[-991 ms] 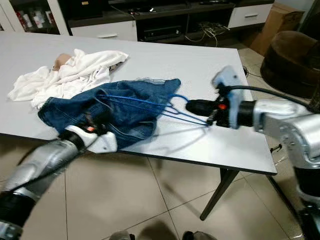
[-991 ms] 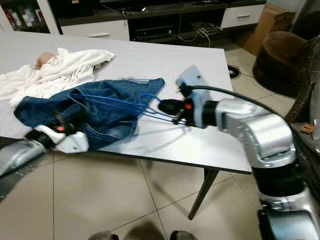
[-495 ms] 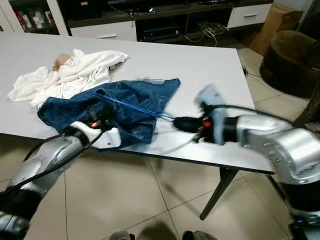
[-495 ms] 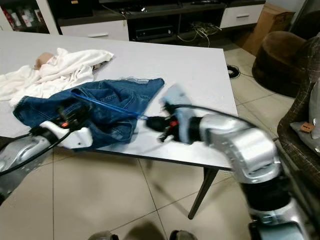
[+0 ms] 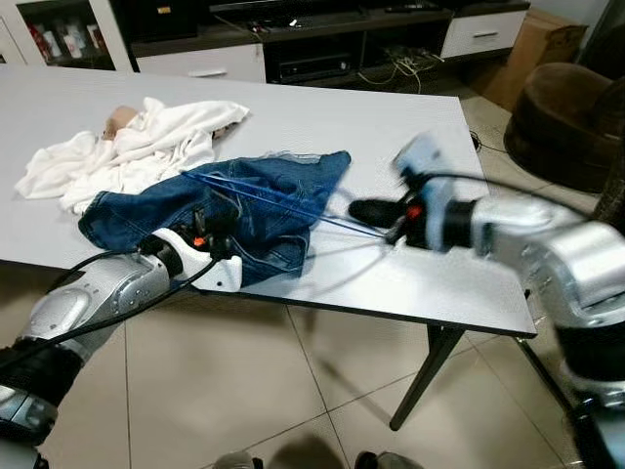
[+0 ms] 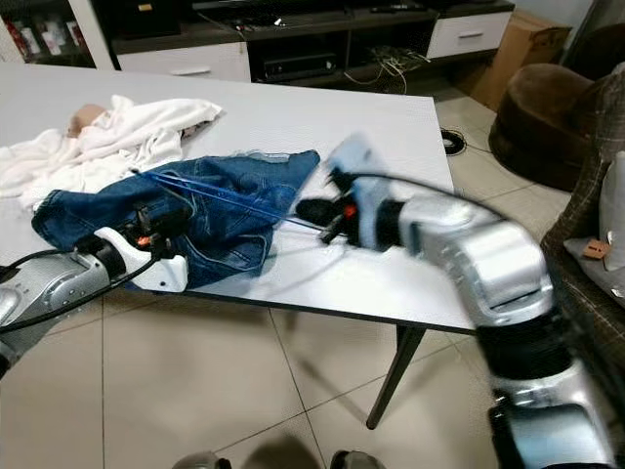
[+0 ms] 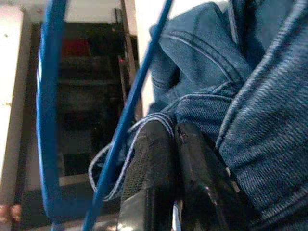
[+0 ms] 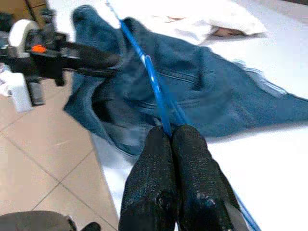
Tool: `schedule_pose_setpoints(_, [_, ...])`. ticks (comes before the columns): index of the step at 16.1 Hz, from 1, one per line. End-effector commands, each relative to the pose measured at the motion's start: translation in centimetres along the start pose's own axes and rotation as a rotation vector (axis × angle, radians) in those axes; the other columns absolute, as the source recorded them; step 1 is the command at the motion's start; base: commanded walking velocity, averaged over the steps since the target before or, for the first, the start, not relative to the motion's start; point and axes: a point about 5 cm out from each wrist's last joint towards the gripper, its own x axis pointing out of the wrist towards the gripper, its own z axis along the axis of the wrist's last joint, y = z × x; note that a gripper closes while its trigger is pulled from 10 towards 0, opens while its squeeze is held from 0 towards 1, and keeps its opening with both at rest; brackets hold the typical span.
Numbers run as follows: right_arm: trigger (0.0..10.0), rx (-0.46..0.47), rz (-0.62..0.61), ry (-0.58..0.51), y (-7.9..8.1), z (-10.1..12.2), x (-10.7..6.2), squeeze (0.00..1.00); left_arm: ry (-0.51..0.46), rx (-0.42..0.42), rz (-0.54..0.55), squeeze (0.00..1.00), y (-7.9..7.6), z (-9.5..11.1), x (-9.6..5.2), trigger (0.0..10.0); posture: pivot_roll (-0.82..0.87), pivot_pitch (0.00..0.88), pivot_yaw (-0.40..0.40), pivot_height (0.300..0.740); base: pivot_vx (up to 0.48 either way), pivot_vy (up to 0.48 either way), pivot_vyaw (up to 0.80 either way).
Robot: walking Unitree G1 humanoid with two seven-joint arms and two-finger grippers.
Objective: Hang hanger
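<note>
Lying across the white worktop [image 5: 391,127], a pair of blue jeans [image 5: 264,200] has a thin blue wire hanger [image 5: 283,203] held in the air above it. The right gripper [image 8: 168,139] has its fingers closed on the hanger's end. The left gripper [image 7: 168,144] has its fingers pinched together on the denim at the worktop's near edge. A white cloth [image 5: 146,147] lies just behind the jeans.
</note>
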Motion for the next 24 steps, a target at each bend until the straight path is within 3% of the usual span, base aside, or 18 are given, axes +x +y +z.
schedule_pose_setpoints(1, [10.0,-0.006,-0.034,-0.021,-0.7,0.6,-0.6,0.0,0.028,-0.035,0.003,0.0,0.0,-0.6,-0.2,10.0,-0.06,0.016,0.028,0.74,0.0,0.0,0.0])
schedule_pose_setpoints(2, [10.0,-0.006,-0.062,-0.025,-1.1,0.5,-1.1,0.0,0.044,-0.156,0.045,0.0,-0.1,-0.8,-0.3,10.0,-0.06,0.016,0.034,0.74,0.0,0.0,0.0])
schedule_pose_setpoints(3, [10.0,-0.005,-0.067,-0.026,-1.3,0.4,-1.4,0.0,0.053,-0.24,0.077,0.0,-0.2,-1.0,-0.3,10.0,-0.06,0.016,0.034,0.74,0.0,0.0,0.0])
schedule_pose_setpoints(4, [10.0,-0.018,-0.059,-0.023,-1.2,0.3,-1.6,0.0,0.055,-0.268,0.091,0.0,-0.2,-1.1,-0.2,10.0,-0.06,0.017,0.034,0.74,0.0,0.0,0.0])
schedule_pose_setpoints(5, [10.0,-0.053,-0.051,-0.024,-1.3,0.4,-2.2,0.0,0.063,-0.383,0.154,0.0,0.2,-1.3,0.0,10.0,-0.06,0.016,0.035,0.74,0.0,0.0,0.0])
schedule_pose_setpoints(6, [10.0,-0.053,-0.051,-0.024,-1.3,0.4,-2.2,0.0,0.063,-0.383,0.154,0.0,0.2,-1.3,0.0,10.0,-0.06,0.016,0.035,0.74,0.0,0.0,0.0])
schedule_pose_setpoints(7, [10.0,-0.058,-0.059,-0.037,-1.6,0.6,-2.4,0.0,0.065,-0.481,0.202,0.0,0.6,-1.5,0.2,10.0,-0.06,0.016,0.037,0.74,0.0,0.0,0.0])
schedule_pose_setpoints(8, [10.0,-0.068,-0.037,-0.068,-1.4,0.9,-2.8,0.0,0.06,-0.666,0.288,0.0,1.2,-1.9,0.3,10.0,-0.06,0.016,0.037,0.74,0.0,0.0,0.0])
schedule_pose_setpoints(9, [10.0,-0.077,-0.009,-0.078,-1.0,0.9,-3.0,0.0,0.043,-0.781,0.326,0.0,1.4,-1.9,0.4,10.0,-0.06,0.016,0.038,0.74,0.0,0.0,0.0])
schedule_pose_setpoints(10, [10.0,-0.08,-0.002,-0.079,-0.9,0.8,-3.1,0.0,0.037,-0.807,0.333,0.0,1.5,-1.9,0.5,10.0,-0.06,0.016,0.038,0.74,0.0,0.0,0.0])
schedule_pose_setpoints(11, [10.0,-0.104,0.026,-0.079,-0.5,0.5,-3.4,0.0,0.011,-0.933,0.334,0.0,1.1,-1.5,0.6,10.0,-0.06,0.02,0.039,0.74,0.0,0.0,0.0])
schedule_pose_setpoints(12, [10.0,-0.125,0.043,-0.079,-0.3,0.3,-3.7,0.0,-0.003,-1.0,0.327,0.0,0.7,-1.3,0.7,10.0,-0.06,0.022,0.04,0.74,0.0,0.0,0.0])
schedule_pose_setpoints(18, [10.0,-0.248,0.13,-0.034,0.1,-0.3,-7.5,0.0,-0.005,-1.14,0.334,0.0,-0.6,-1.3,0.4,10.0,-0.07,0.031,0.044,0.74,0.0,0.0,0.0])
schedule_pose_setpoints(24, [10.0,-0.322,0.204,0.024,0.6,-1.0,-9.1,0.0,0.004,-1.149,0.333,0.0,-1.0,-1.5,0.2,10.0,-0.08,0.029,0.046,0.74,0.0,0.0,0.0])
